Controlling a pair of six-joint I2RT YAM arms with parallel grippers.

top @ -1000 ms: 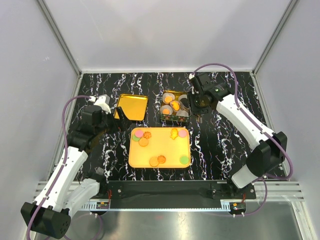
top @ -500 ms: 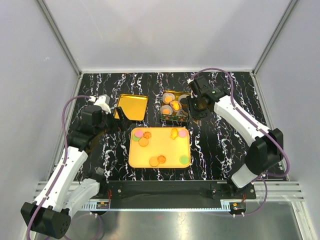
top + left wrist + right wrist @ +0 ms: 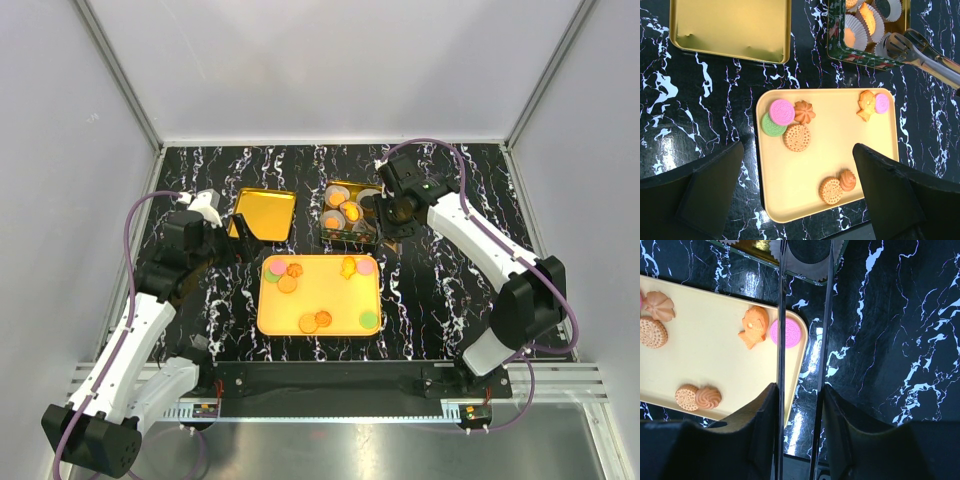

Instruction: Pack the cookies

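Tray [image 3: 320,292] nearest on desk [image 3: 690,100], carrying loose cookies [image 3: 797,137]: orange, pink, green. Left pincer [image 3: 797,150] hangs above it, fingers spread wide, holding nothing. Right pincer [image 3: 799,400] clamped on tongs [image 3: 781,340], blades apart, tips at right end of tin [image 3: 860,57], either side of black cookie [image 3: 807,250] in paper cup [image 3: 776,246]. More cookies in tin. Lid [image 3: 730,25] lies left of tin.

on one tray [image 3: 322,293]: five orange cookies [image 3: 287,284], two pink, two green
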